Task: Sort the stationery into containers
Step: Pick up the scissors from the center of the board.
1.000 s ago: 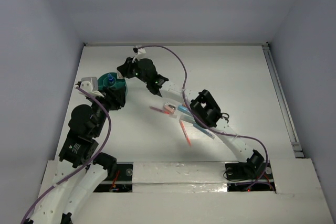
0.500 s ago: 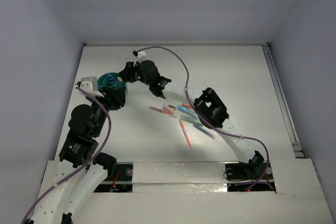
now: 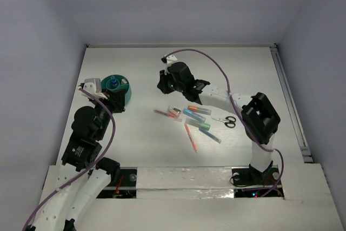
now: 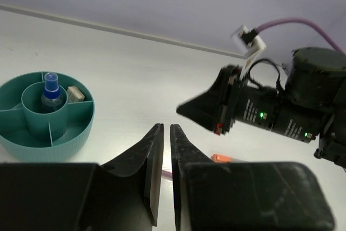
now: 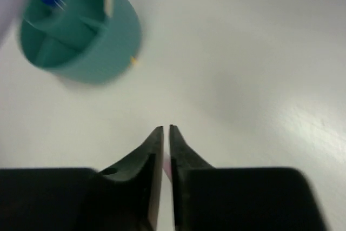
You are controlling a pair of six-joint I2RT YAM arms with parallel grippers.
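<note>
The teal pot (image 3: 116,86) stands at the back left. It holds the blue-capped tube (image 4: 51,87) in its centre well and a small white piece (image 4: 75,93) in one compartment. It also shows blurred in the right wrist view (image 5: 81,28). Several pens and markers lie mid-table: a pink pen (image 3: 162,113), an orange marker (image 3: 198,109), a teal marker (image 3: 200,124), an orange pen (image 3: 190,136). The scissors (image 3: 230,121) lie to their right. My left gripper (image 3: 116,103) is shut and empty beside the pot. My right gripper (image 3: 161,84) is shut in the air right of the pot, with a pink sliver showing in its gap.
The right gripper's black fingers (image 4: 204,106) and wrist fill the right of the left wrist view. A purple cable (image 3: 208,60) arcs over the right arm. White walls close the table at the back and sides.
My right gripper has swung right, away from the pot's rim to above the table behind the pens. The scissors now show. The left arm has not moved.
</note>
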